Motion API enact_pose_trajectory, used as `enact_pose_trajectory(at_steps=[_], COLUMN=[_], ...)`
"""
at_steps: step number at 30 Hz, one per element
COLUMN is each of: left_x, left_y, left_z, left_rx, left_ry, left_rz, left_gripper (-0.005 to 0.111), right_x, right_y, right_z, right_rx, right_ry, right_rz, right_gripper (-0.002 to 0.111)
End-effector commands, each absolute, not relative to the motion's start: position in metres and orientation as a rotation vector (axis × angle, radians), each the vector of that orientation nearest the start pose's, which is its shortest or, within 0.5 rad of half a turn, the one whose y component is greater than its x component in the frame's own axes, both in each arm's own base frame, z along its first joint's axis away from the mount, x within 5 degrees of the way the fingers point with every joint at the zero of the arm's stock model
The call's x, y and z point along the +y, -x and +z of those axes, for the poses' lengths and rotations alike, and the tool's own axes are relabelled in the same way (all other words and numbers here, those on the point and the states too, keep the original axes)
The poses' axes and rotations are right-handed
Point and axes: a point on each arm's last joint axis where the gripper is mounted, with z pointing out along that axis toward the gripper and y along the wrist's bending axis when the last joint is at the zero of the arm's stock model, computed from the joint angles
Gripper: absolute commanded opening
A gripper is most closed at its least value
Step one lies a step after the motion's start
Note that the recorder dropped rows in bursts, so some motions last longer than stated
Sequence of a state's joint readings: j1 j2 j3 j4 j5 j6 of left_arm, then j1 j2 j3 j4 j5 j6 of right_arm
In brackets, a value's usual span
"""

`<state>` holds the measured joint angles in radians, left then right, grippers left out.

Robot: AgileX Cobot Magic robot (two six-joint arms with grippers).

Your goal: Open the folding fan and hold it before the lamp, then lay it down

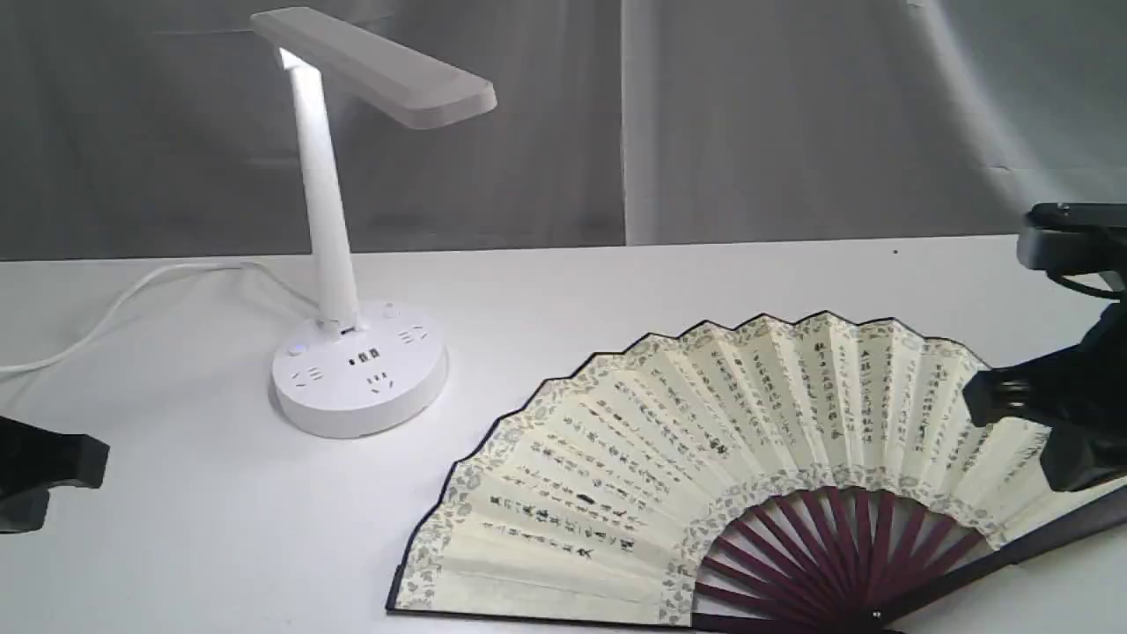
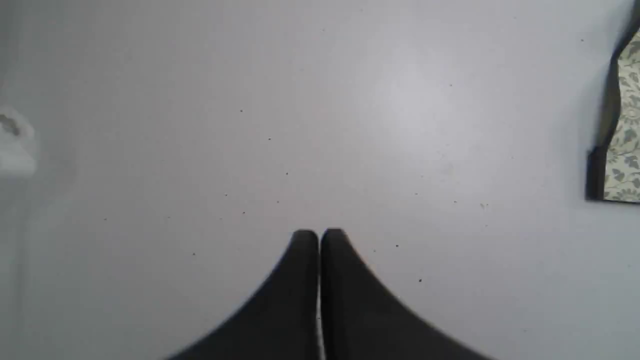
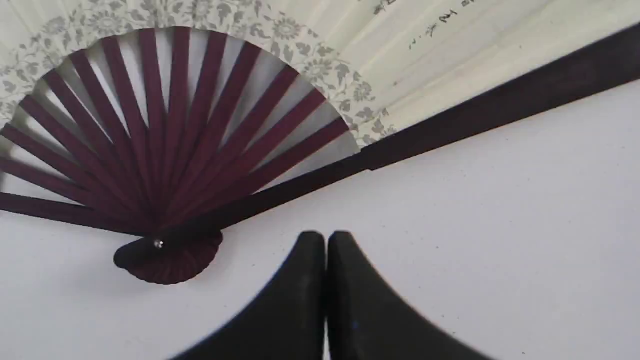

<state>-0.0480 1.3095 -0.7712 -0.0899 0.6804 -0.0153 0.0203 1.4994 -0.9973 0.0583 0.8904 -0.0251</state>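
The folding fan (image 1: pixel 704 458) lies spread wide on the white table, cream pleats with black calligraphy, maroon ribs (image 3: pixel 165 135) and dark outer sticks. The white lamp (image 1: pixel 343 264) stands upright at the back left, apart from the fan. My right gripper (image 3: pixel 326 235) hovers beside the fan's outer stick near its pivot (image 3: pixel 159 244); its fingers are pressed together and hold nothing. In the exterior view the right arm (image 1: pixel 1057 396) sits over the fan's right edge. My left gripper (image 2: pixel 318 232) is shut and empty above bare table, with the fan's corner (image 2: pixel 622 130) off to one side.
The lamp's white cord (image 1: pixel 114 308) trails away toward the left edge of the table. A grey curtain (image 1: pixel 704 114) hangs behind the table. The left arm (image 1: pixel 44 475) shows at the left edge of the exterior view.
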Motion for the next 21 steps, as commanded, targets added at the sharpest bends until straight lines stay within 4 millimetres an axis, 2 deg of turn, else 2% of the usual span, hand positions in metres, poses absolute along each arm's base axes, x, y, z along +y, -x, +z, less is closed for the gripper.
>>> enact_pose_trajectory(at_steps=[1, 7, 13, 16, 21], left_x=[-0.014, -0.011, 0.01, 0.014, 0.016], left_y=[-0.239, -0.238, -0.237, -0.234, -0.23], left_z=[0.237, 0.237, 0.236, 0.235, 0.234], left_rx=[2.689, 2.704, 2.707, 2.738, 2.781], left_ry=[0.014, 0.023, 0.176, 0.183, 0.18], left_rz=[-0.079, -0.064, -0.069, -0.043, -0.003], left_gripper=[0.0, 0.0, 0.0, 0.0, 0.0], right_x=[0.008, 0.008, -0.019, -0.027, -0.027], right_y=[-0.279, -0.278, -0.268, -0.262, -0.254], right_z=[0.242, 0.239, 0.23, 0.239, 0.257], right_rx=[2.875, 2.883, 2.912, 2.88, 2.811], right_ry=[0.019, 0.026, -0.115, -0.093, -0.05], right_rz=[0.049, 0.038, 0.02, -0.045, -0.064], right_gripper=[0.0, 0.0, 0.0, 0.0, 0.0])
